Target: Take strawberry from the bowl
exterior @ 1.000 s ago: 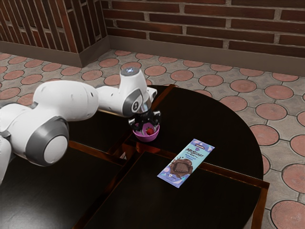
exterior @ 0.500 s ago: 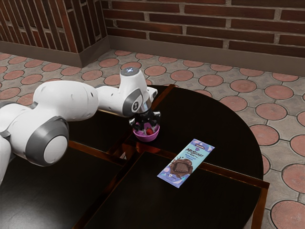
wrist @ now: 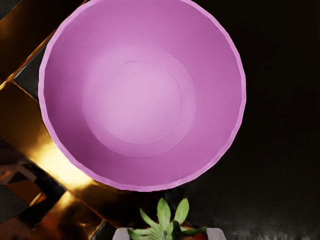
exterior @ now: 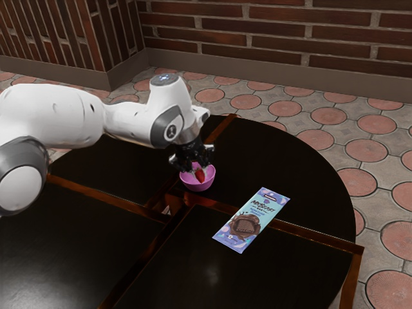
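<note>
Nearest to the gripper (exterior: pixel 199 170) is the strawberry (exterior: pixel 200 176), which it holds at the mouth of the pink bowl (exterior: pixel 197 187), leaves up and tip down. The fingers (wrist: pixel 121 234) stand narrow, one on each side, touching the fruit. I would judge it light and soft, easy to bruise, and a little slippery if its skin is wet. The broad part under the leaves is the good place to hold, with gentle pressure; the leaves alone could tear.

Beyond it comes the bowl's rim; whether the tip is above this rim I cannot tell, so straight up seems the safest way. Further out, the dark tabletop (exterior: pixel 283 161) gives room toward the exterior view's right. The chocolate packet (exterior: pixel 251 221) lies flat there, well apart from the bowl, and beyond is the table's curved edge.
</note>
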Motion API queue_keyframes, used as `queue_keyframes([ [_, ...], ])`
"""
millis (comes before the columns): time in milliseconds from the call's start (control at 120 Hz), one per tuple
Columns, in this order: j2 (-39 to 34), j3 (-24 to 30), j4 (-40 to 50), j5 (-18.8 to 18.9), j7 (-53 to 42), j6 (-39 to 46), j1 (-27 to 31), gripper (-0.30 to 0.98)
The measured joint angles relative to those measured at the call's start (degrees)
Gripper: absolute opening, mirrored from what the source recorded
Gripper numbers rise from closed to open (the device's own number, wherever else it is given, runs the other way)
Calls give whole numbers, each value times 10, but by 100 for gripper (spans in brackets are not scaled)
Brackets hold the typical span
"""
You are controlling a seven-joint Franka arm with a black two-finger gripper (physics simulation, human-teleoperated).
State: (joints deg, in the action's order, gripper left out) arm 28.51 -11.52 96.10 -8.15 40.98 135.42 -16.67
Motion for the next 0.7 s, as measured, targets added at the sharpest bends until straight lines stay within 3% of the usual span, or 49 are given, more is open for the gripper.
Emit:
queue_keyframes([
  [208, -120, 3, 194, -2, 3, -2, -23, 5],
  [517, -99, 3, 215, -11, 3, -4, -22, 8],
  [700, -135, 4, 216, -22, -4, -5, -27, 41],
])
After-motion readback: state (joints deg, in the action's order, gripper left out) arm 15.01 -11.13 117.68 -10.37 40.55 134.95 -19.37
